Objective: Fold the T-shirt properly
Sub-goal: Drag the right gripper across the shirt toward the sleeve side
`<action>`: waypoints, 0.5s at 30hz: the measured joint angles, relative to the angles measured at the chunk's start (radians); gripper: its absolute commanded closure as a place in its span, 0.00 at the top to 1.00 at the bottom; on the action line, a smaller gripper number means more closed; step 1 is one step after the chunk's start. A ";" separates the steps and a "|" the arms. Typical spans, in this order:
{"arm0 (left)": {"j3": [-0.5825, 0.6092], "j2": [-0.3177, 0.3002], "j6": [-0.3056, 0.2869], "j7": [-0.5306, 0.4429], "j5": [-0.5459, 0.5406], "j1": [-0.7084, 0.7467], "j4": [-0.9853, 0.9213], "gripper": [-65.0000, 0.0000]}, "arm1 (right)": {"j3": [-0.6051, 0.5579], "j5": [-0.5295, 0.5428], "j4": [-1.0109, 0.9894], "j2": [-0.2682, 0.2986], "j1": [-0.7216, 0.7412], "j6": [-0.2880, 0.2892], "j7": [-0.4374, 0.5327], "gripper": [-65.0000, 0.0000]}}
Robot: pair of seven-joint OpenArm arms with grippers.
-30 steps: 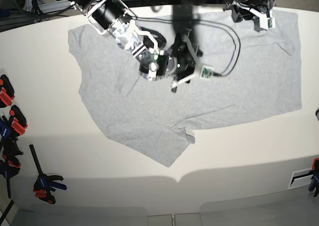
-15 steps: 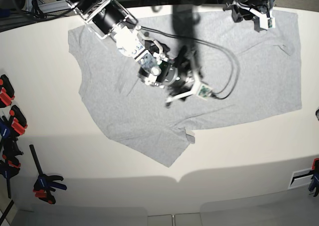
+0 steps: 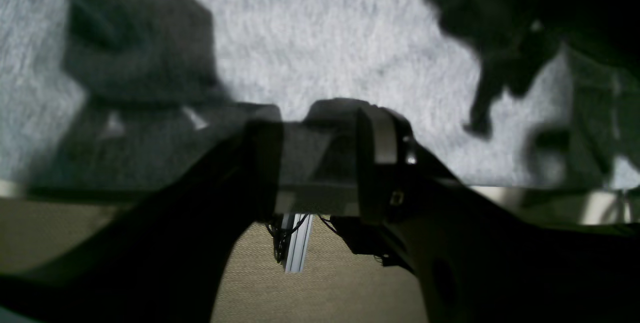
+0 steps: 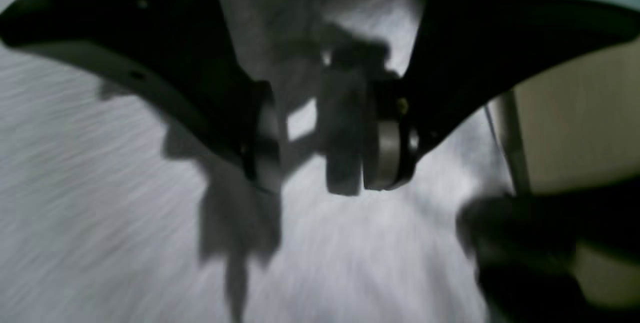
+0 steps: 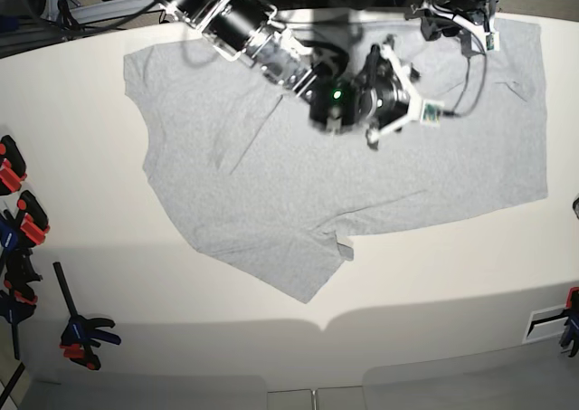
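Observation:
The light grey T-shirt (image 5: 271, 184) lies spread out on the white table (image 5: 434, 274), plain side up, with one sleeve pointing toward the front edge. My right gripper (image 5: 398, 98) hovers over the shirt's upper middle. In the right wrist view it (image 4: 322, 163) is open and motion-blurred above the cloth (image 4: 100, 213), with nothing between its fingers. My left gripper (image 5: 452, 25) stays at the shirt's far right edge. The left wrist view shows it (image 3: 320, 163) open above the shirt (image 3: 320, 38), just at the table's edge.
Orange-and-black clamps (image 5: 18, 211) and another clamp (image 5: 81, 333) line the table's left side. One more clamp (image 5: 570, 319) sits at the right edge. Cables and gear crowd the back. Beige floor (image 3: 325, 288) shows past the table's far edge.
My right arm has swung from the shirt's middle toward the back right, closer to the left arm, with its jaws staying open. The left arm and the shirt have not moved.

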 measured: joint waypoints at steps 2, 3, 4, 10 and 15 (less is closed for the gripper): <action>-0.001 0.000 0.000 0.000 0.001 -0.001 0.000 0.35 | 0.012 0.054 0.029 0.003 0.003 0.000 -0.078 0.40; 0.000 0.002 0.000 -0.001 0.003 -0.001 0.000 0.35 | 0.025 0.102 0.067 0.010 0.005 -0.001 -0.112 0.40; -0.001 0.003 0.000 -0.001 0.004 -0.001 0.000 0.35 | 0.037 0.154 0.116 0.023 0.009 -0.001 -0.149 0.40; -0.001 0.000 -0.001 -0.001 0.005 -0.002 0.000 0.35 | 0.144 0.418 0.393 0.193 0.011 0.006 -0.383 0.40; -0.001 0.002 -0.001 0.000 0.003 -0.001 0.000 0.35 | 0.238 0.453 0.426 0.330 -0.031 0.006 -0.403 0.40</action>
